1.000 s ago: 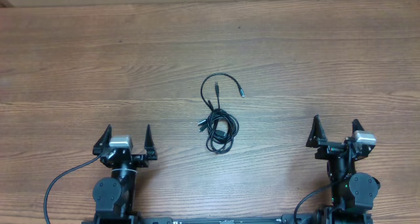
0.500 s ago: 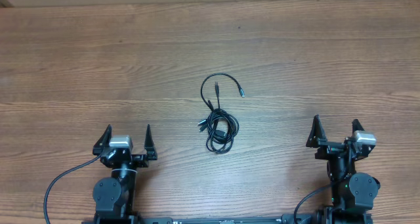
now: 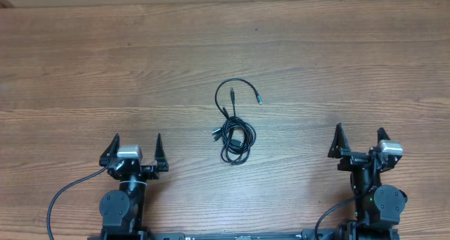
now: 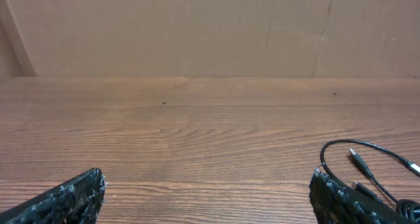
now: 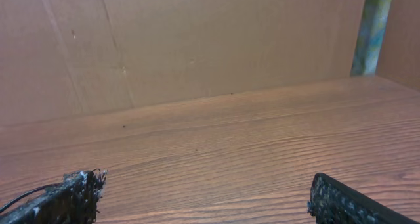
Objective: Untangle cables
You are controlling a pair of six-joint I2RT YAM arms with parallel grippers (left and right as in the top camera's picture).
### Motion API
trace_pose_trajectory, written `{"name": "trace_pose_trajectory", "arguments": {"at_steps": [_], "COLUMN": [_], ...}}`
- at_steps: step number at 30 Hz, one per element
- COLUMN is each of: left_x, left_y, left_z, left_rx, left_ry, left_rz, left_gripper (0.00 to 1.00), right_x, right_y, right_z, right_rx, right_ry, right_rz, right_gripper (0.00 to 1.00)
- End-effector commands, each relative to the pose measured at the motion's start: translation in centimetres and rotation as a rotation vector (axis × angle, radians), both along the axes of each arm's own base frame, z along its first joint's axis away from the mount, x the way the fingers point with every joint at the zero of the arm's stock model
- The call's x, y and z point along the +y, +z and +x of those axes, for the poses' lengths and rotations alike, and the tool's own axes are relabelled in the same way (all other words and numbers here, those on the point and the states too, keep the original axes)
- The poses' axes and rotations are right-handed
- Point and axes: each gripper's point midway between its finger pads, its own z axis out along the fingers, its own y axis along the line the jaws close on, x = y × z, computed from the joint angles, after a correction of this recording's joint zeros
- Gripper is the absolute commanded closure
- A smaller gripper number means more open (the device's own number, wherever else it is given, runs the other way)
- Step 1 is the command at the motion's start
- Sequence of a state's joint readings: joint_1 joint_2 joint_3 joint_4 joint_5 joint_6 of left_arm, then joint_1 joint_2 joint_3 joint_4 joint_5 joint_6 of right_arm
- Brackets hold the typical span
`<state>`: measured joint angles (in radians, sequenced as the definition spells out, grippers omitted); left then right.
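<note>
Tangle of thin black cables (image 3: 234, 127); left gripper (image 3: 136, 140) and right gripper (image 3: 358, 131) both splayed, empty. Best start: pinch a free plug end (image 3: 259, 99), not the coil (image 3: 237, 143).

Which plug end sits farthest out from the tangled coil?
The plug ending the arched cable, up and right of the coil; the other plugs lie inside that arch or against the coil.

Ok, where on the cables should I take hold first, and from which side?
Probably the loose arc beyond the bundle of cables, near its plug end. It lies alone on the table, clear of the bundle, so jaws can straddle one strand. Come straight down with the open right gripper, since that end trails to its side.
</note>
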<state>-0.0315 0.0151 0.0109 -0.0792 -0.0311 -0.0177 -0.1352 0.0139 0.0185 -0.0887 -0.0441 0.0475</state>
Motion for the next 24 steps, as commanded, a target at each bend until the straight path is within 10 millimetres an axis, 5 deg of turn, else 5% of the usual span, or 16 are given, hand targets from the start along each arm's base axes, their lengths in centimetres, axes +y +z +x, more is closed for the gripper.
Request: {"name": "trace_pose_trajectory", "arguments": {"at_steps": [1, 24], "left_x": [0.08, -0.37], "left_y": [0.05, 0.05], "left_z": [-0.01, -0.02], "left_rx": [-0.009, -0.009], "left_ry": [0.002, -0.023], "left_rz": [0.022, 0.02], "left_gripper": [0.01, 0.01], "right_x": [-0.03, -0.04], "right_y": [-0.1, -0.11], "right_z": [0.0, 0.0], "right_rx": [-0.007, -0.007], "right_ry": [-0.004, -0.004], "right_rz": [-0.009, -0.009], "right_gripper": [0.0, 0.0]}}
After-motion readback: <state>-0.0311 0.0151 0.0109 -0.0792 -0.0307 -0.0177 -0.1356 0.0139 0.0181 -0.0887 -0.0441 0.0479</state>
